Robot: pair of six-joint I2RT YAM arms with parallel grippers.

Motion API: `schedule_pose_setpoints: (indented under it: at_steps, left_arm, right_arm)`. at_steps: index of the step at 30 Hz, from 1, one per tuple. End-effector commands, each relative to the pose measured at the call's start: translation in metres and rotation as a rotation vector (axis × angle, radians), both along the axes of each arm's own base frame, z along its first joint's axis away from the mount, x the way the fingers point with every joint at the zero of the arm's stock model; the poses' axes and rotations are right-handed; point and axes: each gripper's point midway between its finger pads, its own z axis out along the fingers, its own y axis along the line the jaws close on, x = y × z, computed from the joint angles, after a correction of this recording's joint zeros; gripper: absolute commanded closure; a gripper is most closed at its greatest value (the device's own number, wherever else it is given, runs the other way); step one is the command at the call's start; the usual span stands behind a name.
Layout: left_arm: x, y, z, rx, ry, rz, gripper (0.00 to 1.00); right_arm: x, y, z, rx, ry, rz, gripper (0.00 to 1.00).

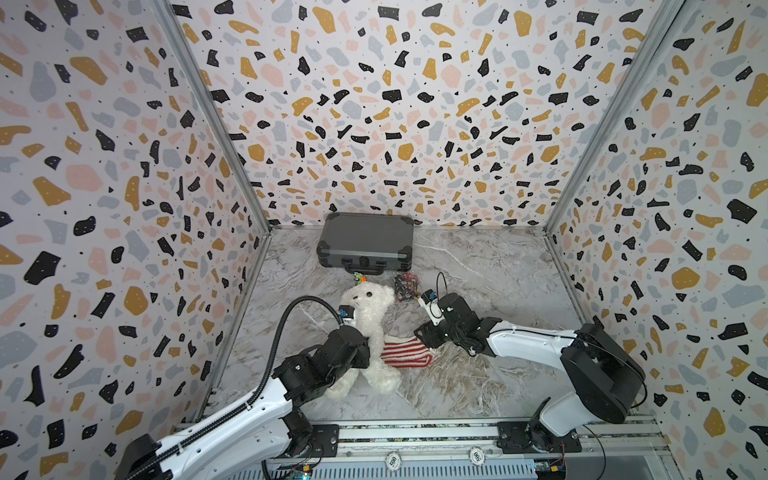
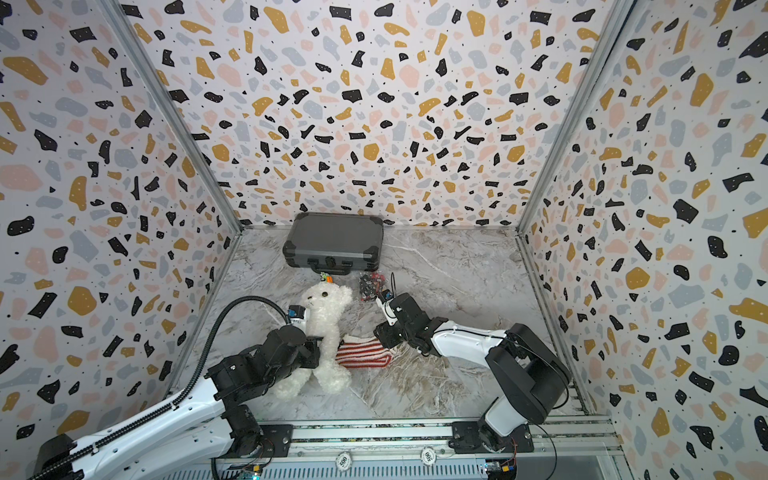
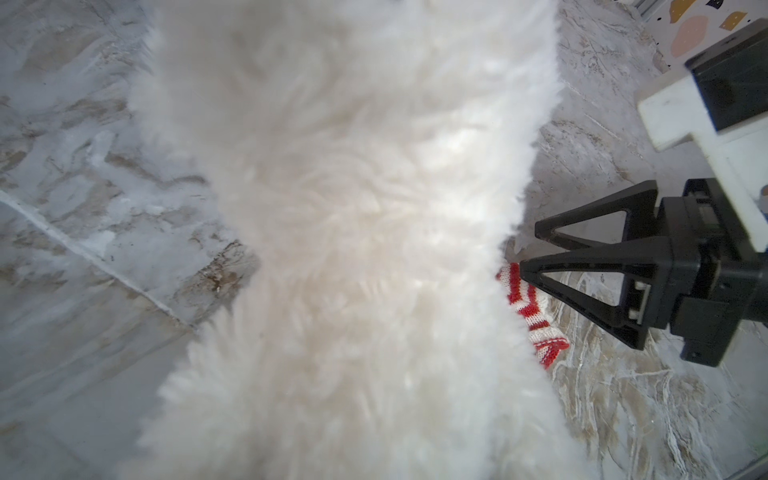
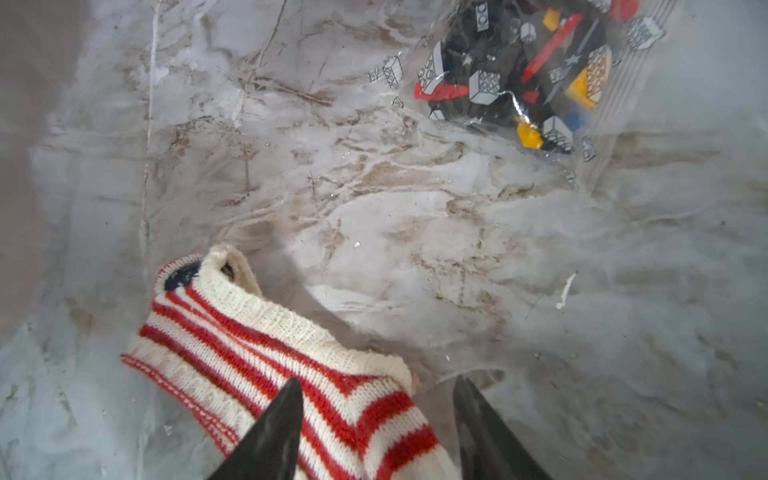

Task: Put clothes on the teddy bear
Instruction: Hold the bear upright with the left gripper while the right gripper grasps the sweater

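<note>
We see the white fluffy plush teddy bear face up over the grey-veined marble tabletop, left of centre, with its head toward the far side and its legs toward the near edge. The left gripper sits against the left side of its torso. Its fingers are lost in the fur, so we cannot tell how wide they stand or whether they hold the bear. Just right of the bear's waist lies a red-and-white striped knitted sweater. The right gripper is at the sweater's right end with its jaws parted. One finger is over the stripes and the other over bare marble, with the knit's corner in the gap and not pinched. By the far wall sits a dark grey hard case. Between the case and the right gripper lies a clear bag of toy bricks.
</note>
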Motion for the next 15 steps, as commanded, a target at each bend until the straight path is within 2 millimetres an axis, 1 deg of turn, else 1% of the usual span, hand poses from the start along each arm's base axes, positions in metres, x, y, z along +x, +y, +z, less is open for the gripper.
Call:
schedule_pose_setpoints:
  at_steps: [1,11,14,15]
  left_arm:
    - [0.007,-0.003,0.01,-0.018,-0.042,0.002,0.71]
    - [0.008,-0.004,0.01,-0.021,-0.043,0.002,0.71]
    - [0.009,-0.004,0.01,-0.022,-0.046,0.002,0.7]
    - [0.009,-0.005,0.01,-0.023,-0.048,0.002,0.7]
  right_arm:
    - [-0.002,-0.001,-0.007,0.0,0.011,-0.008,0.44]
    - [-0.003,-0.008,-0.025,-0.042,0.03,-0.027,0.45]
    - [-0.004,-0.01,-0.028,-0.035,0.035,-0.038,0.51]
    - [-0.004,-0.011,-0.028,-0.03,0.033,-0.046,0.54]
